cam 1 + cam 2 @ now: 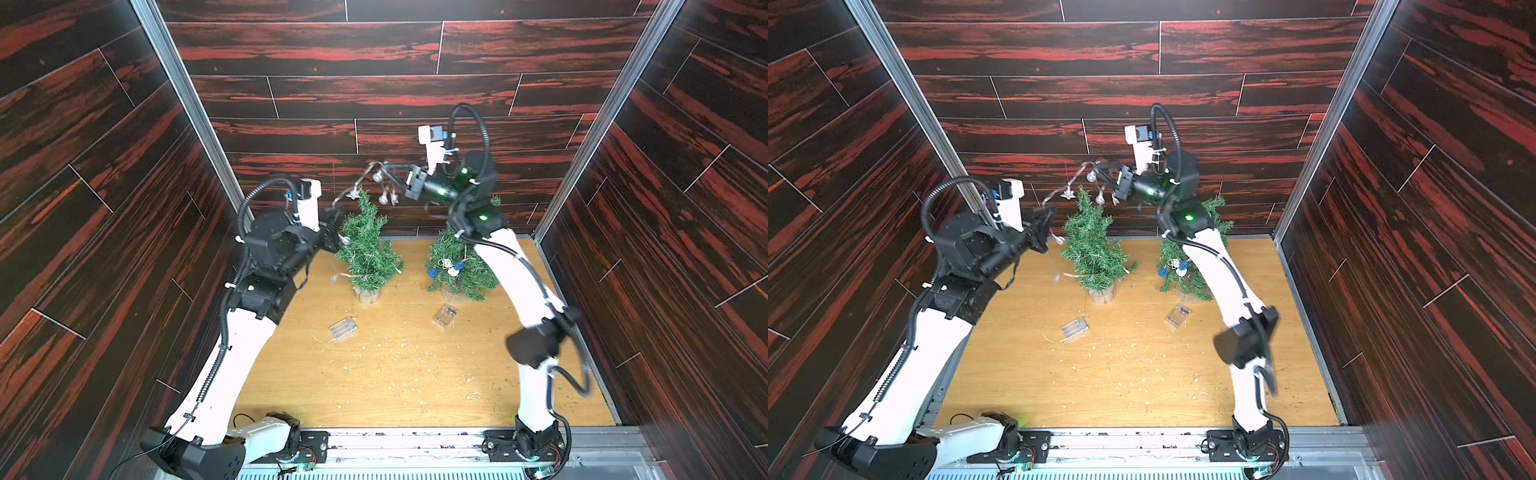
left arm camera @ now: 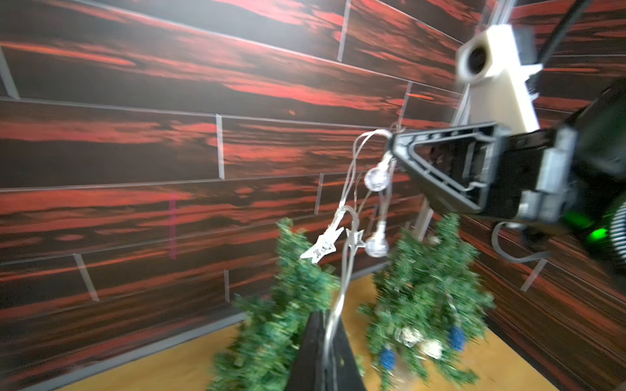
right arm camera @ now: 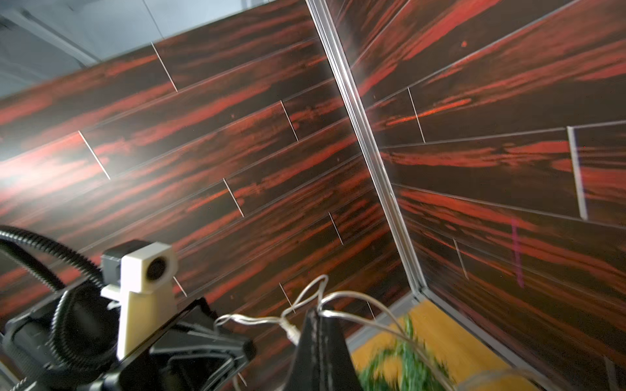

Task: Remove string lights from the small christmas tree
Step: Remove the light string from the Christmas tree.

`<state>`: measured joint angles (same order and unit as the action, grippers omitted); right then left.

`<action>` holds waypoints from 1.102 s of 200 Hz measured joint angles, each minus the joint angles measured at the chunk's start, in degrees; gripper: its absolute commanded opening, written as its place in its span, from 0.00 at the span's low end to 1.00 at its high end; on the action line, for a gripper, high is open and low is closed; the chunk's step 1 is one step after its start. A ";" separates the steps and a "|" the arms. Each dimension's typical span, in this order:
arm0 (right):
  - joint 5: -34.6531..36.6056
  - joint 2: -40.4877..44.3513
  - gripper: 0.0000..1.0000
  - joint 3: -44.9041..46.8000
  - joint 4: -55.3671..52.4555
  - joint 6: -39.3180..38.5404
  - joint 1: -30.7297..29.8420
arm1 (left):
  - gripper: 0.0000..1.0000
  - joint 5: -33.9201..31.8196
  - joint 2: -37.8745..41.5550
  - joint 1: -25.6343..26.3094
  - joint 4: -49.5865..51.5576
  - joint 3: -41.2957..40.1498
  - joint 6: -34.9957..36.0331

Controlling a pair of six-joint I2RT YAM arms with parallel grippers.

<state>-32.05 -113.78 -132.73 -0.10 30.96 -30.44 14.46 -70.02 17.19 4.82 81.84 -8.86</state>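
The black right gripper (image 1: 385, 167) is raised above the light wooden table (image 1: 395, 382), clenched on the star strand (image 1: 354, 193), a thin pale wire hung with small silvery stars and balls. It sits at 1 o'clock from the tip of the small bristly green left tree (image 1: 368, 253). From there the wire droops past the treetop toward 8 o'clock. The black left gripper (image 1: 340, 235), at the tree's 9 o'clock, is also clamped on it; the left wrist view shows the wire running into its closed jaws. Lower loops lie among the branches. A clear plastic battery box (image 1: 343, 328) lies on the table at this tree's 7 o'clock. The ball strand (image 1: 451, 269), with blue and white woven balls, hangs on the matching right tree (image 1: 473, 274) at 3 o'clock, with a second clear box (image 1: 445, 316) at that tree's 6 o'clock.
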 measured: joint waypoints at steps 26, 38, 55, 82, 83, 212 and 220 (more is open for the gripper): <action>3.50 10.23 0.00 11.56 -3.21 -5.84 0.00 | 0.00 -0.57 0.79 4.09 0.11 -1.81 -0.44; 5.81 14.84 0.00 16.85 -5.01 -8.48 0.00 | 0.00 -0.90 0.87 6.67 0.22 -2.32 -0.68; 9.68 21.59 0.00 24.98 -7.26 -11.58 0.00 | 0.00 -1.53 0.83 10.19 0.33 -2.51 -1.11; 14.78 32.00 0.00 39.91 -8.61 -14.23 0.04 | 0.00 -2.75 0.44 14.58 -0.11 -2.56 -2.36; 14.97 32.48 0.00 40.68 -8.57 -14.32 0.04 | 0.00 -2.80 0.39 14.64 -0.13 -2.56 -2.40; 7.37 36.57 0.16 80.13 21.84 -0.39 -3.76 | 0.00 -15.23 -8.09 16.48 3.30 -0.87 -17.35; 7.19 35.58 0.17 80.13 24.22 0.22 -4.35 | 0.00 -15.65 -8.37 16.48 3.28 -0.37 -17.75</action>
<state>-24.86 -78.19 -52.60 24.12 31.18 -34.79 -1.19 -78.39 33.67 8.10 81.47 -26.61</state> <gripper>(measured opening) 0.156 0.050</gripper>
